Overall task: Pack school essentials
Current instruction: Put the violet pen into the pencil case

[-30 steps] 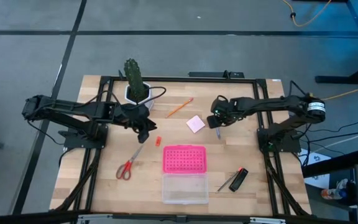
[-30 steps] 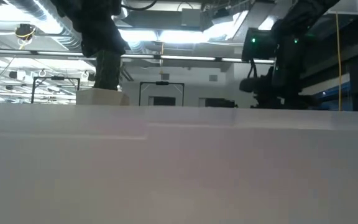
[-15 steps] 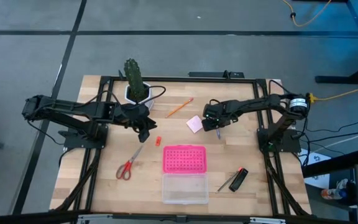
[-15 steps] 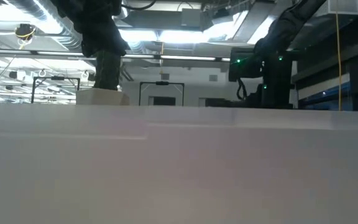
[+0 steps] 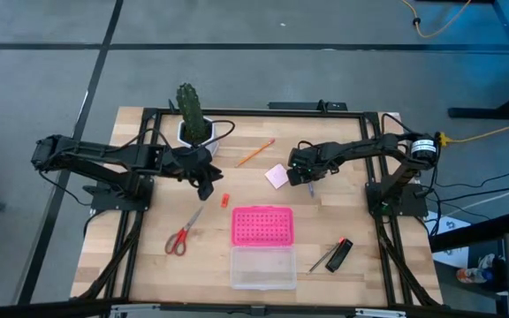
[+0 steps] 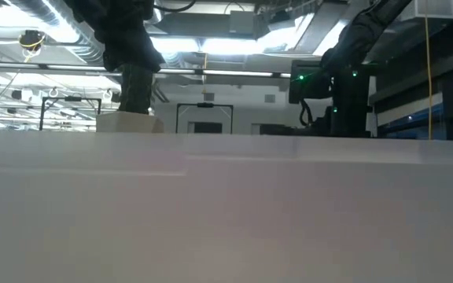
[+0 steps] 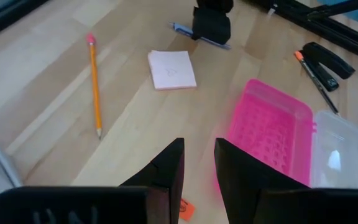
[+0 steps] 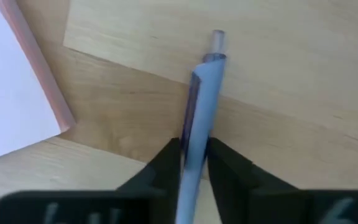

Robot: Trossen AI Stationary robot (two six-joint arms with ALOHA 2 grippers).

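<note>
The blue pen [image 5: 309, 187] lies on the table beside the pale pink notepad [image 5: 278, 176]. My right gripper [image 5: 301, 173] stands over the pen's far end, shut on it. My left gripper [image 5: 206, 186] hovers open just beyond the tiny red-orange piece [image 5: 224, 200], holding nothing. The orange pencil [image 5: 254, 152] lies near the far edge and the red-handled scissors [image 5: 182, 234] on the near left. The black block [image 5: 344, 251] and grey pen [image 5: 323, 258] lie on the near right. My right gripper pinches the blue pen's barrel [image 8: 199, 106] between its two fingers [image 8: 167, 167], a little behind the clicker end [image 8: 217, 38]. The fingers come from above, pointing down, one on each side of the barrel. The pen [image 7: 209, 41] still lies flat on the table.
The pink dotted lid [image 5: 262, 225] and the clear box [image 5: 262, 268] lie at the near middle. The green cactus [image 5: 190, 110] stands in its white pot at the far left, close behind my left arm. A black frame runs round the table edge.
My right gripper has moved down onto the blue pen beside the notepad, and has then kept still. The pen has stayed where it lay.
</note>
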